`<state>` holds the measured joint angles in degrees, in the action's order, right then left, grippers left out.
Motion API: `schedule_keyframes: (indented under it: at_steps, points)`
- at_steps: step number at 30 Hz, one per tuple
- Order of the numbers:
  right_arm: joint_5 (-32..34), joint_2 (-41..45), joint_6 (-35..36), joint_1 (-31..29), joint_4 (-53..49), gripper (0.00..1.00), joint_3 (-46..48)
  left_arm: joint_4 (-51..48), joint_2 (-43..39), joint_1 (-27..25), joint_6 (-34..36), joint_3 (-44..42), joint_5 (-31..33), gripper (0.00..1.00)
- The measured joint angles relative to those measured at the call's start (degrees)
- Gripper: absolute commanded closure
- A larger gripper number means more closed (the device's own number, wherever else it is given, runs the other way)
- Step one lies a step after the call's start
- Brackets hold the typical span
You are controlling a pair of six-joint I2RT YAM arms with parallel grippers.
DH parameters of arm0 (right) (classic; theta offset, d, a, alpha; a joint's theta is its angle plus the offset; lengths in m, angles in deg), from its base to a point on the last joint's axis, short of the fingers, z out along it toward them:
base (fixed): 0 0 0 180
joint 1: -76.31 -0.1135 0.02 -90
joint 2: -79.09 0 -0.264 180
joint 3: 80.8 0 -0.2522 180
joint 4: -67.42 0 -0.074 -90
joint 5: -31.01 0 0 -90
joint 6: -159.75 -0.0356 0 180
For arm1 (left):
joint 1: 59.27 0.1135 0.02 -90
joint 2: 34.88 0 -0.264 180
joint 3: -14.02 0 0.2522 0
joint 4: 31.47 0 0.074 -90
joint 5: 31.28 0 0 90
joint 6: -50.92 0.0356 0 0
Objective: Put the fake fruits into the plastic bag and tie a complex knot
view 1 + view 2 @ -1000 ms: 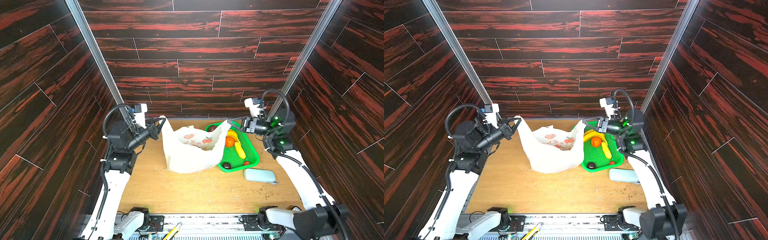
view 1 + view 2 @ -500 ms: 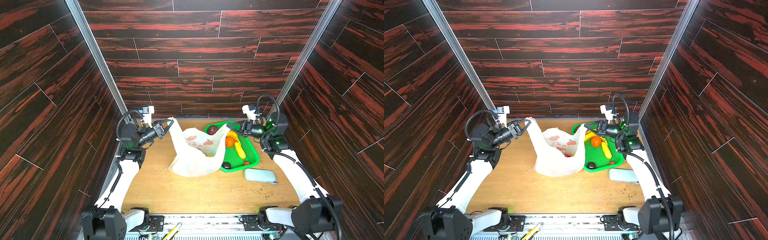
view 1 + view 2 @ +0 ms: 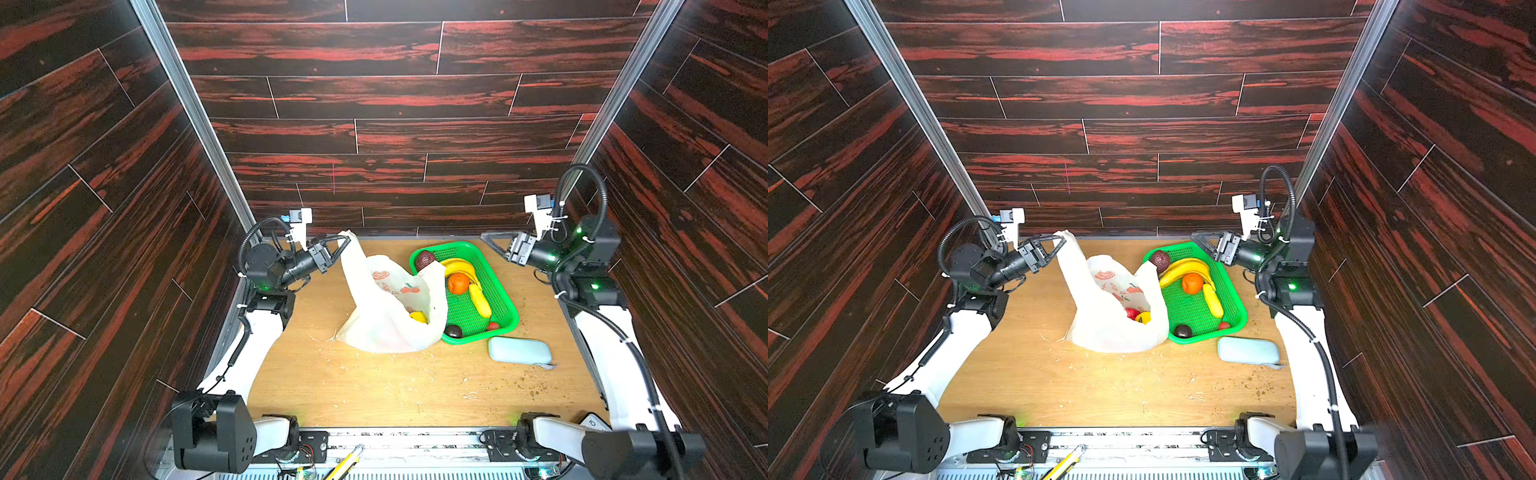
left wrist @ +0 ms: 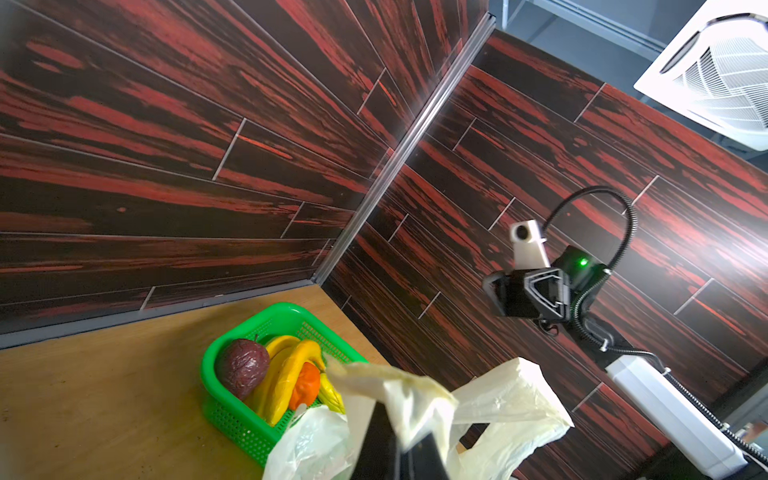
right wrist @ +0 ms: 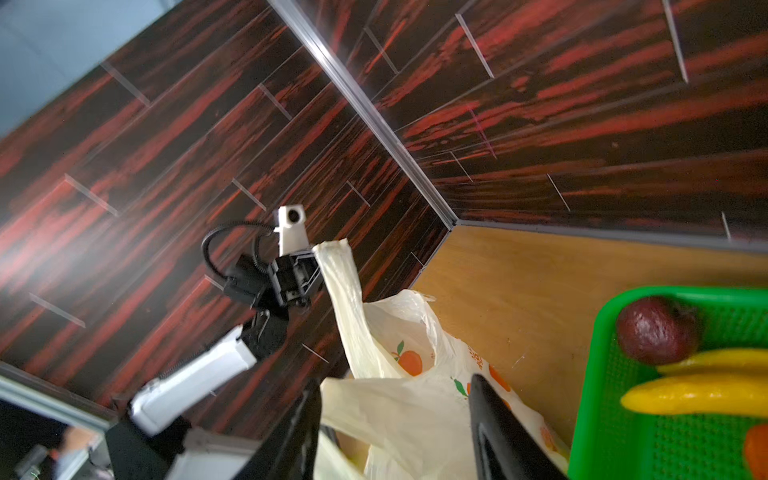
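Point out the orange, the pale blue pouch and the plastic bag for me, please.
orange (image 3: 458, 283), in a top view, on its rounded top.
pale blue pouch (image 3: 519, 351), in a top view, middle of its upper face.
plastic bag (image 3: 384, 328), in a top view, on its lower front wall.

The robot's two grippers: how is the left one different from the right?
The left gripper has its fingers shut on a handle of the plastic bag; the right gripper has its fingers open and holds nothing. The left gripper is at the bag; the right gripper is near the green basket. Both are black.
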<state>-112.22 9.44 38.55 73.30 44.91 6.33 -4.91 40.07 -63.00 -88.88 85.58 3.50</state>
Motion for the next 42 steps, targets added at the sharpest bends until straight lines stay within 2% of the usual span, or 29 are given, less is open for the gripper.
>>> schedule_keyframes:
  at_steps: [8, 15, 18, 23, 32, 38, 42]
  points:
    - [0.15, -9.88, 19.76, -13.20, -10.84, 0.42, -15.43, 4.83, 2.82, -3.82, -0.35, 1.88, -1.64, 1.00]
    - [0.87, -19.56, 35.47, -20.55, -17.79, 0.37, -23.76, 7.15, 5.64, -5.86, -0.33, 4.17, -2.05, 1.00]
    - [0.26, -22.99, 39.63, -21.90, -18.84, 0.34, -27.19, 8.33, 6.60, -6.58, -0.57, 5.05, -2.27, 1.00]
    - [-1.73, -29.33, 44.13, -23.15, -19.58, 0.33, -33.33, 10.38, 8.09, -7.98, -1.49, 5.70, -2.95, 1.00]
    - [-6.29, -39.08, 48.19, -24.74, -22.03, 0.34, -43.67, 11.43, 8.37, -8.98, -1.75, 6.03, -4.72, 1.00]
    - [-8.11, -41.81, 50.56, -26.27, -25.35, 0.41, -47.01, 11.65, 8.37, -9.38, -1.70, 6.19, -5.53, 1.00]
    - [-8.57, -42.34, 51.65, -26.91, -27.02, 0.51, -47.98, 11.63, 8.37, -9.51, -1.68, 6.19, -5.90, 1.00]
